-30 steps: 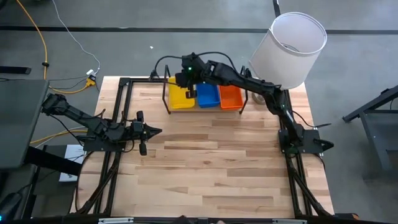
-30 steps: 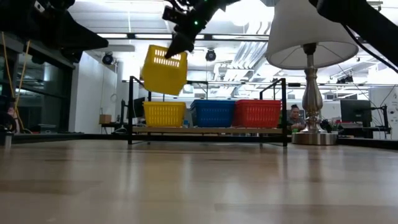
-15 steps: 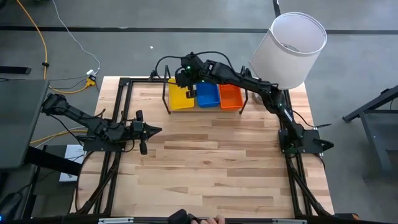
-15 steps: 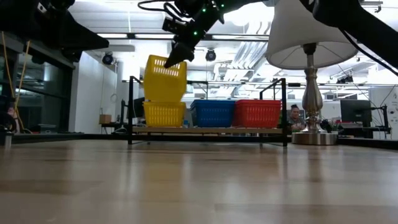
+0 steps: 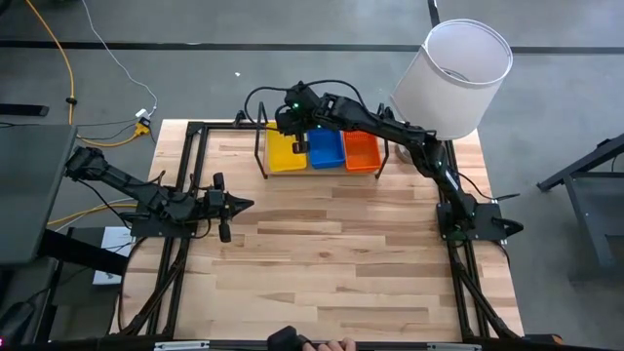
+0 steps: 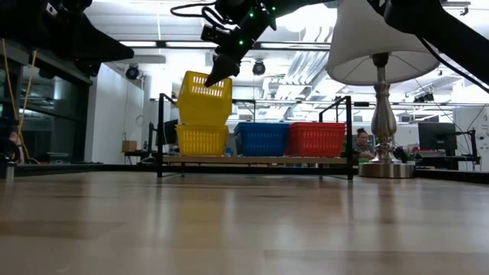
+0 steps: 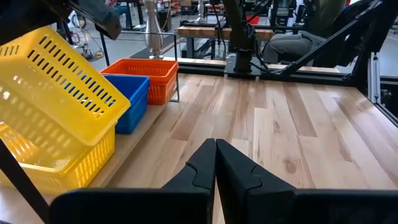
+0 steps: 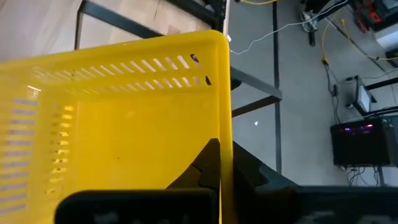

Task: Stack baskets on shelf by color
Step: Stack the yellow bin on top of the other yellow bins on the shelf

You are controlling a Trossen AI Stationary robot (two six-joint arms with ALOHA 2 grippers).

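Observation:
The shelf (image 6: pixel 260 160) stands at the table's far edge and bears a yellow basket (image 6: pixel 202 140), a blue one (image 6: pixel 262 139) and a red one (image 6: pixel 315 139) in a row. Right above the yellow one, a second yellow basket (image 6: pixel 202 98) hangs tilted, with my right gripper (image 6: pixel 216 75) shut on it. Its underside is level with the lower basket's rim; whether they touch I cannot tell. Over the table's left part, my left gripper (image 7: pixel 216 158) is shut on nothing and points toward the table's right side. My right gripper pinches the upper yellow basket's side wall at its rim (image 8: pixel 225 134), one finger (image 8: pixel 208 163) inside the basket and one outside. It is the wall toward the table's far edge. The fingers slant down from above and from the right. The basket hangs tilted, its held side higher (image 6: pixel 223 79).
A lamp with a big white shade (image 5: pixel 466 64) stands right of the shelf, its base (image 6: pixel 384 169) on the table. Bare wooden tabletop (image 5: pixel 331 253) lies between the shelf and the near edge. A person's hand (image 5: pixel 314 343) shows at the near edge.
My right gripper has sunk toward the shelf's yellow basket, carrying the held yellow basket. The basket was higher and more steeply tilted; now it sits lower, closer to level, just above the yellow one beneath. Over the last half second it has hardly moved.

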